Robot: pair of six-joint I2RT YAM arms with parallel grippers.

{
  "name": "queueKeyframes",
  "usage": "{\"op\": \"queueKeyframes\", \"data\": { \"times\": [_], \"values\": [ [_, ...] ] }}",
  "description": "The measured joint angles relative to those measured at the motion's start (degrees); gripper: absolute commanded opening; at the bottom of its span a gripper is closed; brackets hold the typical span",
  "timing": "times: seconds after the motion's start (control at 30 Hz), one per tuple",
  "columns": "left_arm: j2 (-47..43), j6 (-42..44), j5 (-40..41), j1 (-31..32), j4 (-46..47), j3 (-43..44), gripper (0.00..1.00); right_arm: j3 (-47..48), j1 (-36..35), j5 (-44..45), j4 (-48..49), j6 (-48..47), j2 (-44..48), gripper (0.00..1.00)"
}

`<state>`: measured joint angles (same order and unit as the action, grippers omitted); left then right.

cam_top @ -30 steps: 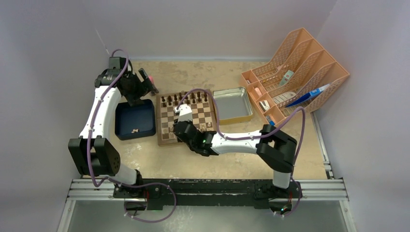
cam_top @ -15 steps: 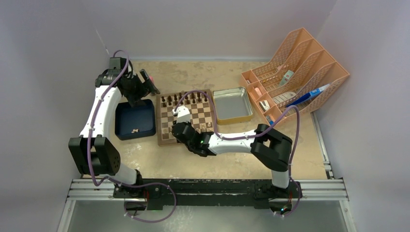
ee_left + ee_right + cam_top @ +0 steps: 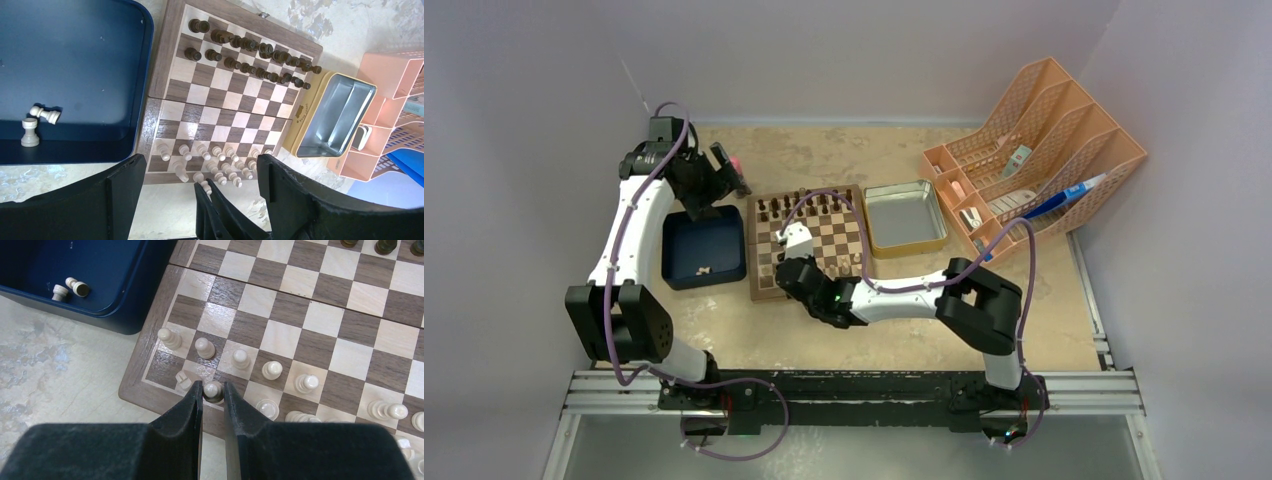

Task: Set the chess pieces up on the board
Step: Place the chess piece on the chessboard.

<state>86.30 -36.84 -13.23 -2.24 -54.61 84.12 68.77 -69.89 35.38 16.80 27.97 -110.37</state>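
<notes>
- right gripper (image 3: 213, 388) clenched on a pale chess piece (image 3: 213, 390) — lower left of the board (image 3: 320, 347), edge row
- left gripper (image 3: 200, 170) released, jaws wide — blue tray (image 3: 75, 50) at upper left holds two pale pieces (image 3: 30, 132)

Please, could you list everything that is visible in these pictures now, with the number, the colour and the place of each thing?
board: one, dark brown and light tan checks, middle of the table.
dark pieces: many, dark brown, far edge of the board.
pale pieces: many, tan, near edge of the board.
tray: one, dark blue, left of the board.
tray pieces: two, pale, inside the tray, both lying.
tin: one, metal, empty, right of the board.
organiser: one, orange, far right, small items inside.
table: one, beige.
left fingers: black, open, raised near the tray.
right fingers: black, shut on a pale piece near the board's near left corner.
</notes>
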Motion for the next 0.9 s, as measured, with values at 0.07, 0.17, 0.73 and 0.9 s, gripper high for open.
{"op": "queueKeyframes", "data": {
  "times": [0.07, 0.17, 0.73, 0.9],
  "values": [
    [0.0, 0.0, 0.3, 0.0, -0.2, 0.0, 0.81, 0.0, -0.2, 0.2, 0.1, 0.0, 0.0, 0.0],
    [0.0, 0.0, 0.7, 0.0, -0.5, 0.0, 0.81, 0.0, -0.2, 0.2, 0.3, -0.2, 0.0, 0.0],
    [0.6, 0.0, 1.0, 0.0, -1.1, 2.0, 0.8, -0.1, -0.3, 1.6, 1.2, -1.1, -1.3, 0.0],
    [0.6, 0.0, 0.8, 0.0, -1.1, 2.0, 0.8, -0.1, -0.5, 1.7, 1.5, -1.1, -1.9, 0.0]
  ]
}}
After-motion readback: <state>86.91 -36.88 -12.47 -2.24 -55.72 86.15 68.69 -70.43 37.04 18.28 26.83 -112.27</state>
